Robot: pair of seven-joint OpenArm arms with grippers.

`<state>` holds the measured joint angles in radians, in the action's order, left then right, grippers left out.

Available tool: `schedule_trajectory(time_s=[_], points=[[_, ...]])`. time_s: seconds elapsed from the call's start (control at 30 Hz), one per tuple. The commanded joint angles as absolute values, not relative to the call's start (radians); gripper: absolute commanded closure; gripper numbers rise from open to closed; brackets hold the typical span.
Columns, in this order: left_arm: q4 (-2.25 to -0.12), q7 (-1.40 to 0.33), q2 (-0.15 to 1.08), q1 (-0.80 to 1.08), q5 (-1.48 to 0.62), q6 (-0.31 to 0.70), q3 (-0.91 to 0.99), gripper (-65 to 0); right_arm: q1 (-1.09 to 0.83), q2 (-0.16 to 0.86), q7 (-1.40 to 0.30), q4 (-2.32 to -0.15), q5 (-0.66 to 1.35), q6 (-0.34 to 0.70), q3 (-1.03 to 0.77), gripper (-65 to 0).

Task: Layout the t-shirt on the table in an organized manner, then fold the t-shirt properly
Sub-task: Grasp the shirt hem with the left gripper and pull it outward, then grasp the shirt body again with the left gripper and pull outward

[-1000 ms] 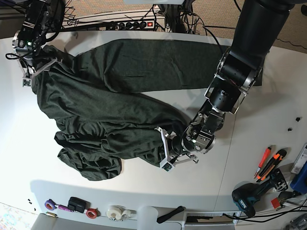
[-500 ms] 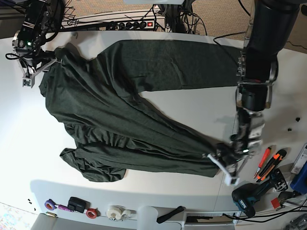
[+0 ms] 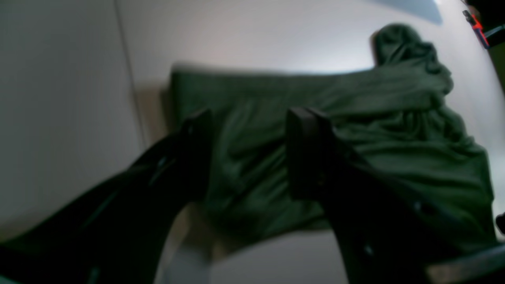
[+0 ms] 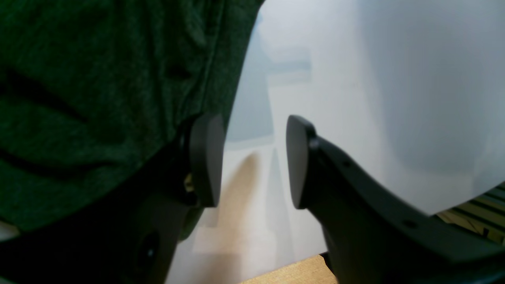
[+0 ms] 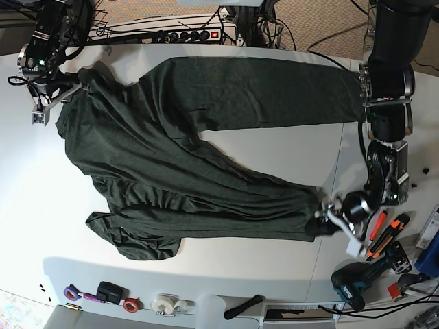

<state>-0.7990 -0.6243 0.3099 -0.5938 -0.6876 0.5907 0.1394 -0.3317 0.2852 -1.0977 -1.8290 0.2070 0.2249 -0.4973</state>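
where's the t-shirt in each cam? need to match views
Base: t-shirt sprawls from upper left to lower right across the table.
Left wrist: fills centre and right, behind the open left hand.
Right wrist: fills the left half, against the left finger of the right hand.
Shared landmark: the white table.

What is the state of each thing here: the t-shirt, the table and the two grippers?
t-shirt: spread out on the table, still wrinkled and bunched, not folded.
table: partly covered by the t-shirt.
left gripper: open above one end of the t-shirt, holding nothing.
right gripper: open at the t-shirt's edge, with only table between its fingers.
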Motion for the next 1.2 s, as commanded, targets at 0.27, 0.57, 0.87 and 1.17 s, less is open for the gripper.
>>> schedule_trajectory(time_s=[0.27,0.57,0.87,1.17], points=[[-0.834,-0.405,0.190,-0.731,-0.456,0.477,-0.143,-30.0,-0.274,0.304,-1.069,-1.844,0.202,0.224,-0.504,-26.1],[-0.765,-0.324,0.092,-0.795,-0.240,0.414,-0.605,-30.0,-0.274,0.305,-1.085,-1.844,0.202,0.229,-0.503,-26.1],[-0.652,-0.200,0.011,-0.795,-0.160,0.229,-0.703,-6.3,-0.274,0.304,-1.085,-1.844,0.202,0.229,-0.503,-26.1],[-0.652,-0.161,0.027,-0.798,-0.160,-0.028,-0.702,0.0,-0.274,0.305,-1.088,-1.844,0.202,0.229,-0.503,-26.0]])
